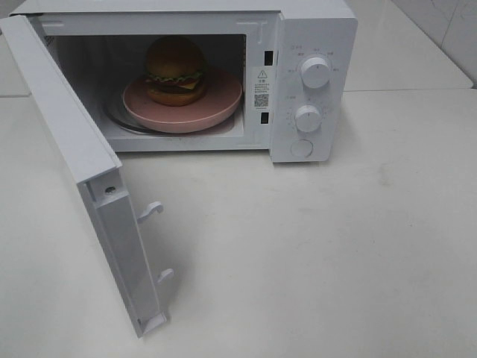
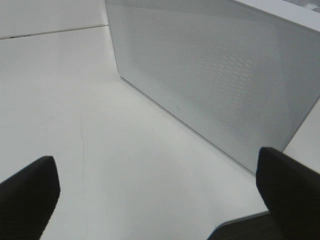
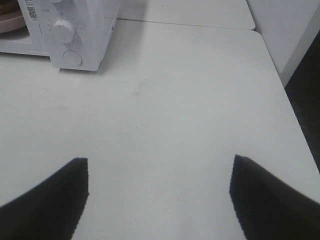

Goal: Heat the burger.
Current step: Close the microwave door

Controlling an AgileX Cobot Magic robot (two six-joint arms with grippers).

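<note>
Gaping wide, black left gripper [image 2: 156, 167] and black right gripper [image 3: 160, 164] hold nothing; tall golden-bun burger [image 1: 175, 68] sits inside open white microwave [image 1: 337, 30].

Spread tool [image 3: 159, 162], microwave [image 3: 75, 30], perhaps a plate [image 3: 9, 22]

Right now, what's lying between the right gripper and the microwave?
Nothing. In the right wrist view, only bare white table stretches from the open right gripper to the microwave.
</note>
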